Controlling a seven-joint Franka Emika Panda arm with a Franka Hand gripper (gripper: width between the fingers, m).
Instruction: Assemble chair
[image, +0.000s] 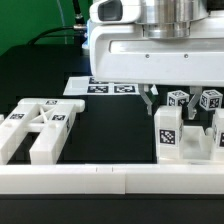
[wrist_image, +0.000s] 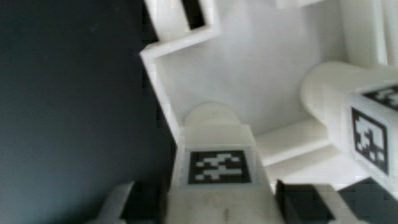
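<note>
Gripper (image: 151, 100) jaws closed, tagged bar leg held. Fingers (wrist_image: 121, 205) straddle tagged bar leg (wrist_image: 217, 150) with pads pressed against both sides. Leg sits directly beneath gripper. Larger white chair part (wrist_image: 196, 70) and round tagged piece (wrist_image: 365, 120) crowd just beyond leg, leaving tight margin for descent. Slotted back frame (image: 35, 125) well apart from gripper. Bare table (image: 110, 130) between offers open travel room. Marker board (image: 100, 87) behind gripper.
</note>
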